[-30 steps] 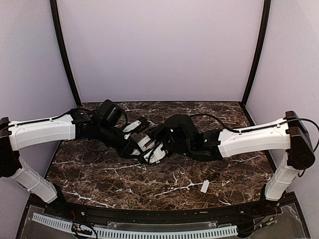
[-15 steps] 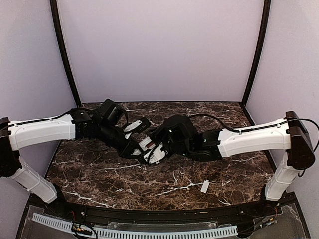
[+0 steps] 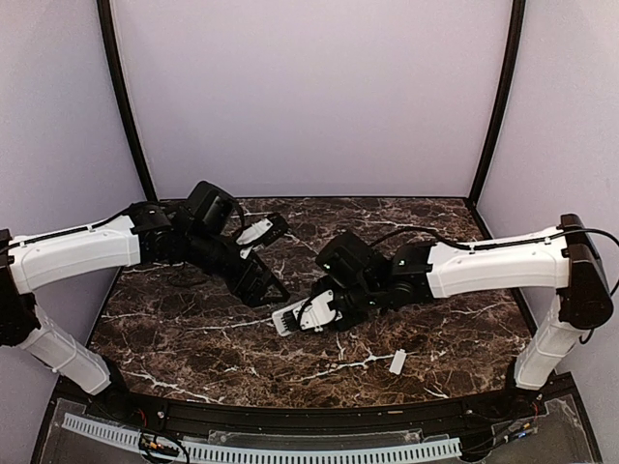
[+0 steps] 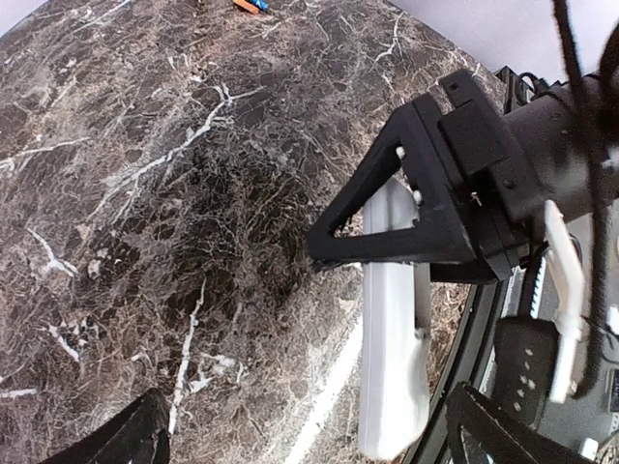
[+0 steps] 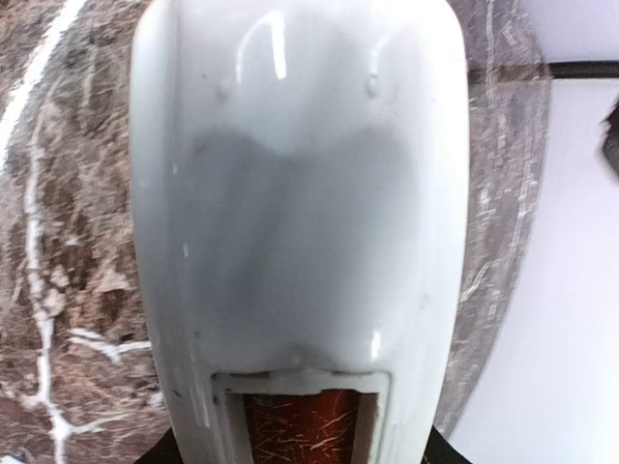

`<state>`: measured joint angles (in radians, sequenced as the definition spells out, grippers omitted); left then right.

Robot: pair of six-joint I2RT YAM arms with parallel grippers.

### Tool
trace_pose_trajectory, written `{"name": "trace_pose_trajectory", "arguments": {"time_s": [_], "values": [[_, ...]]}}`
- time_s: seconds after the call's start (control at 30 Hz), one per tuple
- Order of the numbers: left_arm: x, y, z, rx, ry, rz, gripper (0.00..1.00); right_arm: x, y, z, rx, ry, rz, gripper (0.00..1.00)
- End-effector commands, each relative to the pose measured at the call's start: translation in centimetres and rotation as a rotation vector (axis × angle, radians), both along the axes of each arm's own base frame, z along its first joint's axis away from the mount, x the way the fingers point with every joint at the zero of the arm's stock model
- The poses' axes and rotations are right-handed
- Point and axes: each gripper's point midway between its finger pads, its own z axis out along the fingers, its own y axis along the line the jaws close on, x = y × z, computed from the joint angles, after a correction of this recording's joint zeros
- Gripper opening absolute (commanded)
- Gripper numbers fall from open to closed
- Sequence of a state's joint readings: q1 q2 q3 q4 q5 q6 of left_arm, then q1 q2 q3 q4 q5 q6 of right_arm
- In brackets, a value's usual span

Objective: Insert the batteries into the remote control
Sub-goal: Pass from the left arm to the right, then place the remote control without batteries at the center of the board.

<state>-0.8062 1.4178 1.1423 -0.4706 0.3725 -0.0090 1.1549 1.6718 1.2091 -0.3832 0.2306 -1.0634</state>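
Observation:
My right gripper (image 3: pixel 324 309) is shut on the white remote control (image 3: pixel 302 317) and holds it just above the marble, left of centre. In the right wrist view the remote control (image 5: pixel 300 193) fills the frame, its open battery bay toward the camera. An orange-red battery (image 5: pixel 302 425) lies in that bay. My left gripper (image 3: pixel 274 257) is open and empty, a little left of and behind the remote. The left wrist view looks across at the remote control (image 4: pixel 392 377) under the right gripper's black finger (image 4: pixel 387 232). Another orange-and-blue battery (image 4: pixel 250 5) lies on the table at that view's top edge.
A small flat white cover piece (image 3: pixel 397 362) lies on the dark marble table (image 3: pixel 193 338) near the front right. Purple walls and black corner posts close the back and sides. A black rail runs along the near edge.
My left gripper has opened and barely moved. My right gripper has carried the remote toward the near edge.

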Motion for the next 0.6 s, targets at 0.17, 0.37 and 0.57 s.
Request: {"name": "trace_pose_trajectory", "arguments": {"time_s": [0.17,0.37,0.57], "values": [[3.8,3.7,0.7,0.098,-0.098,0.158,0.99,-3.7,-4.4,-7.3,-0.085,0.559,-0.365,0.21],[4.9,5.0,0.5,0.122,-0.109,0.218,0.99,-3.2,-4.7,-10.5,-0.168,0.609,-0.476,0.24],[5.3,5.6,0.5,0.132,-0.127,0.230,0.99,-3.0,-4.8,-12.5,-0.250,0.632,-0.533,0.37]]}}
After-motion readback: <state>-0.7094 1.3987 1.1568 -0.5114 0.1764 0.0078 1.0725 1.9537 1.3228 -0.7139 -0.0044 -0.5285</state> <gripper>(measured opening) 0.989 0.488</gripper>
